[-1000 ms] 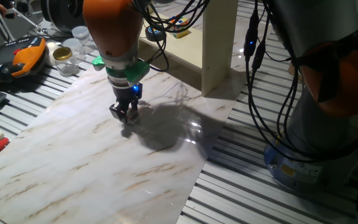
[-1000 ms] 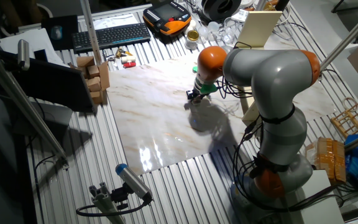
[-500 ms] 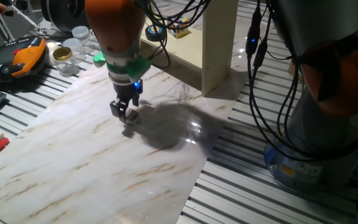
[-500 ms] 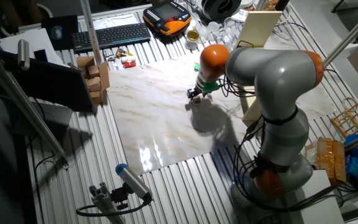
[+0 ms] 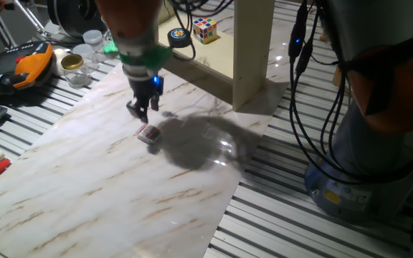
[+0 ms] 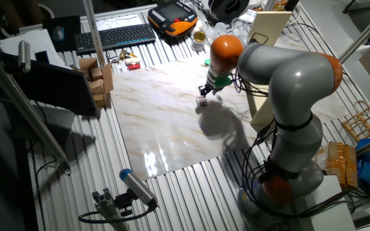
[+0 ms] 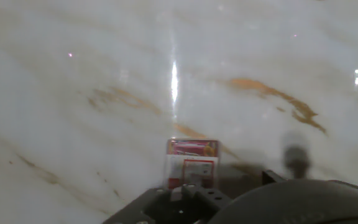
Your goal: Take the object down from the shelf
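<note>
One small red-and-white packet (image 5: 148, 134) lies flat on the marble tabletop (image 5: 84, 186). One tool (image 5: 141, 109) hovers above it, empty, fingers apart; one shelf (image 5: 253, 50) stands behind

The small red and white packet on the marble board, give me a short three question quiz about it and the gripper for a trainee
1. True or false: the small red and white packet lies flat on the marble board.
2. Multiple choice: where is the gripper relative to the packet? A) clamped on it B) above it, apart from it C) beside it on the board, touching it
3. Fill in: on the shelf board behind the arm sit a black roll of tape and a ______.

Key:
1. True
2. B
3. Rubik's cube
</note>
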Controlling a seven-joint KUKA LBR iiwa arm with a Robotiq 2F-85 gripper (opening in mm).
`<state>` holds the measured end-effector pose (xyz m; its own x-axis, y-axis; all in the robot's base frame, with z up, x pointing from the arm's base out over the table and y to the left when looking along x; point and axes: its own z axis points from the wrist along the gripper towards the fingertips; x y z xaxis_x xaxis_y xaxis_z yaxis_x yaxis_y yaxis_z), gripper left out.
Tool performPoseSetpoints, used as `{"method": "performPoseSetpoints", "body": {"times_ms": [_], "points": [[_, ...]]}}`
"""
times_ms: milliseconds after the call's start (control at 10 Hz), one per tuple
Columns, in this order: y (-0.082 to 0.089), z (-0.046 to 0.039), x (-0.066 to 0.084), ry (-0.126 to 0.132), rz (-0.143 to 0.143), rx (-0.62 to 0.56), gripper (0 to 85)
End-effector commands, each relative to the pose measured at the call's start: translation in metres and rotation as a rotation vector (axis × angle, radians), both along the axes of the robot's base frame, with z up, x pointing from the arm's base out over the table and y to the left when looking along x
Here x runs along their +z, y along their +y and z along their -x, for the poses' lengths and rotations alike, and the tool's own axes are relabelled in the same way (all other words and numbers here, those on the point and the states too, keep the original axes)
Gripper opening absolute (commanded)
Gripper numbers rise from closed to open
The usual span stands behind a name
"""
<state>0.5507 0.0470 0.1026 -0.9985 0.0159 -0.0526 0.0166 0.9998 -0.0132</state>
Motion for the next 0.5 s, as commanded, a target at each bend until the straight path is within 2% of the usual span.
{"method": "performPoseSetpoints", "body": {"times_ms": [0, 200, 300, 400], "points": [[-0.008, -0.0005, 0.011, 0.008, 0.006, 0.008, 17.0], [-0.027, 0.0008, 0.022, 0.012, -0.012, 0.014, 17.0], [-0.035, -0.0001, 0.028, 0.015, -0.010, 0.022, 0.0], [-0.044, -0.0004, 0.034, 0.026, -0.010, 0.026, 0.0]]}}
